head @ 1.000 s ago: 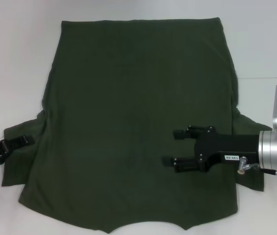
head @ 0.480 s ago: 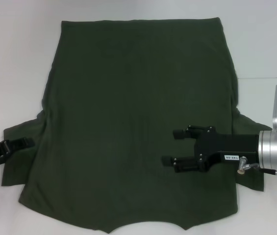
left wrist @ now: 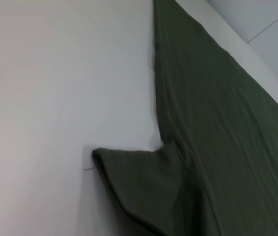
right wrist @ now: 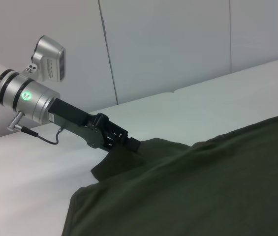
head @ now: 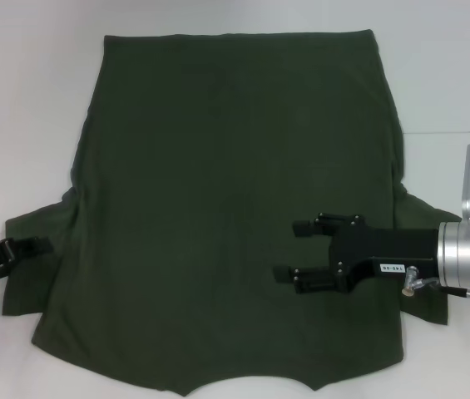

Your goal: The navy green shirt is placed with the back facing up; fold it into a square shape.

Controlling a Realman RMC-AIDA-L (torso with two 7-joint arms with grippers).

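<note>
Head view: navy green shirt (head: 235, 208) lay spread flat, back up, across the white table (head: 27, 100), hem at the far side, neckline at the near edge, short sleeves poking out at either side. Right gripper (head: 298, 249) reached in from the right, hovering over the near right part of the shirt's body, both fingers (head: 308, 225) parted with a clear gap between them, nothing held. Left gripper (head: 42, 246) sat at the left edge, its tip over the outer end of the left sleeve; cannot tell from here whether open or closed.

Left wrist view: only cloth and table showed. Sleeve (left wrist: 143, 182) lay with its end raised off the table, the edge slightly rounded, joined to the long side edge of the shirt (left wrist: 217, 132) running off toward the far hem. No fingers in sight.

Right wrist view: looked low across the rumpled shirt (right wrist: 202, 187) toward the other arm. Left gripper (right wrist: 129, 144) pointed down at the sleeve's end, fingertips at the fabric, appearing closed together; cannot tell whether cloth was pinched. Green light glowed on the silver wrist (right wrist: 28, 96) behind it.
</note>
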